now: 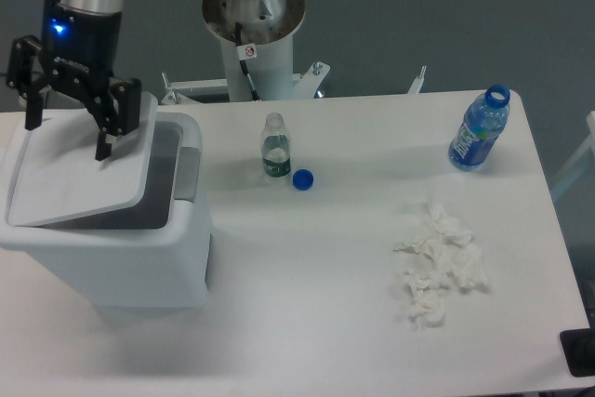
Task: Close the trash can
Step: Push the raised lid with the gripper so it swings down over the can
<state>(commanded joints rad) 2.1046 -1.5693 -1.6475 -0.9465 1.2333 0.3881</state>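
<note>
**Lid tilted low over the bin, gripper spread above it**

The trash can [112, 248] stands at the left of the frame, on the near-left part of the white table [325, 323]. Its flat white lid [79, 178] slopes down over the opening but is not flush: a dark gap shows along the right side, next to the grey latch strip [188, 174].

The gripper [67, 132] hangs over the lid in the upper left of the frame, with a blue light glowing on its body. Its two dark fingers [110, 123] are spread wide apart and grasp nothing. The right fingertip seems to be at the lid's surface, though contact cannot be confirmed.

Near the middle of the frame stands a small clear bottle [274, 148], uncapped, with a blue cap [301, 178] lying just beside it. A blue-tinted bottle [480, 130] stands at the upper right edge of the table. Crumpled white tissues [439, 267] lie at the lower right.
</note>
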